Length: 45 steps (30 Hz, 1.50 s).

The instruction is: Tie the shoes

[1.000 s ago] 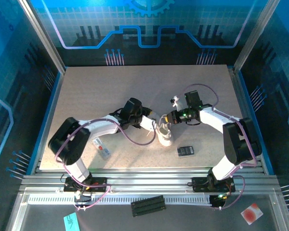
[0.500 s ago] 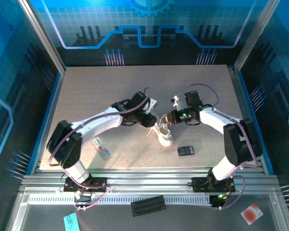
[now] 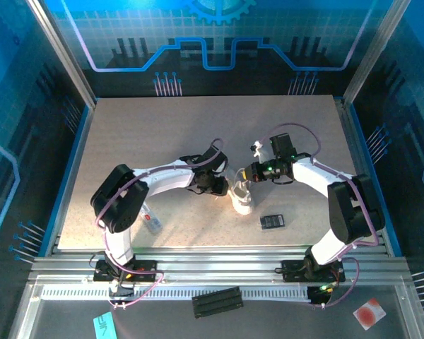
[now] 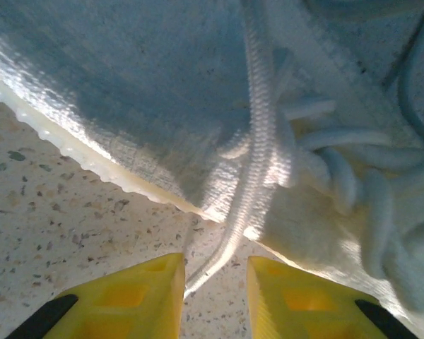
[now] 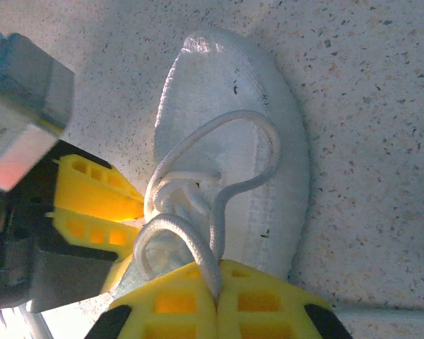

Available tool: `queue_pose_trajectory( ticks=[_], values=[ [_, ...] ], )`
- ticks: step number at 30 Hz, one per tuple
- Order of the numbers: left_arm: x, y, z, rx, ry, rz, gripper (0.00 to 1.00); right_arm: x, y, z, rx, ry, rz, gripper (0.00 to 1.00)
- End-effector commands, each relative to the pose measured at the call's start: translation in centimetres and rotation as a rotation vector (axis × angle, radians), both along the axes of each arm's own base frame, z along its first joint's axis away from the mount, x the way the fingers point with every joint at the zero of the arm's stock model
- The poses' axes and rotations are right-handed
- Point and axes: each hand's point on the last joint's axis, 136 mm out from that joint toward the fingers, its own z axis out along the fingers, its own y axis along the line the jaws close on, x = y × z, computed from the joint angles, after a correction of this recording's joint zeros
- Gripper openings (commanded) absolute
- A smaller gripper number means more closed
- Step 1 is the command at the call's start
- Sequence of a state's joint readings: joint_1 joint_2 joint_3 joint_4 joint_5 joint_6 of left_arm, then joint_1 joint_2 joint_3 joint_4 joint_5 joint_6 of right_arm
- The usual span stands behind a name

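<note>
A small white sneaker (image 3: 242, 200) sits near the middle of the speckled table (image 3: 148, 134), flanked by both arms. The right gripper (image 5: 217, 293) is clamped on a lace (image 5: 209, 263) just behind the loop lying over the toe. The left gripper (image 4: 215, 282) has its jaws apart with a lace strand (image 4: 258, 155) running between them, apparently not yet pinched. The knit upper looks soft and the shoe light enough to slide, so the thin, limp lace, taken close to the eyelets, is probably the safest hold. The left wrist view reveals the strand in the gap; the overhead view places the shoe on the table, its laces too fine to trace there.
</note>
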<state>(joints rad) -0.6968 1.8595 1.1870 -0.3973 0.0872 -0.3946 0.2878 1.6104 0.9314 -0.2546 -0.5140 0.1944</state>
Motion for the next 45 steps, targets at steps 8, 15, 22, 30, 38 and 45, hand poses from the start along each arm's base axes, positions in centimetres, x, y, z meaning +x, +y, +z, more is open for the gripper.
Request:
queue_pose_trajectory(
  ticks=[8,15,22,30,38,45],
  values=[
    [0.6,-0.9,-2.6,-0.022,0.051,0.077,0.32,-0.1,0.4,-0.2,-0.009,0.024,0.018,0.0],
    [1.0,-0.5,0.3,-0.052,-0.037,0.075,0.0,-0.2,-0.1,0.0,-0.008,0.039,0.005,0.0],
    [0.8,-1.2,8.6,-0.226,-0.27,0.03,0.0,0.0,-0.4,1.1,0.013,0.056,-0.022,0.0],
    [1.9,-7.2,15.0,-0.405,-0.674,-0.11,0.0,0.7,-0.3,2.1,0.031,0.085,-0.061,0.0],
    [2.6,-10.3,13.5,-0.408,-0.979,-0.213,0.0,0.5,-0.6,2.3,0.035,0.128,-0.081,0.0],
    [2.5,-8.5,12.4,-0.364,-1.06,-0.158,0.0,0.5,-1.3,1.8,0.029,0.167,-0.091,0.0]
  ],
)
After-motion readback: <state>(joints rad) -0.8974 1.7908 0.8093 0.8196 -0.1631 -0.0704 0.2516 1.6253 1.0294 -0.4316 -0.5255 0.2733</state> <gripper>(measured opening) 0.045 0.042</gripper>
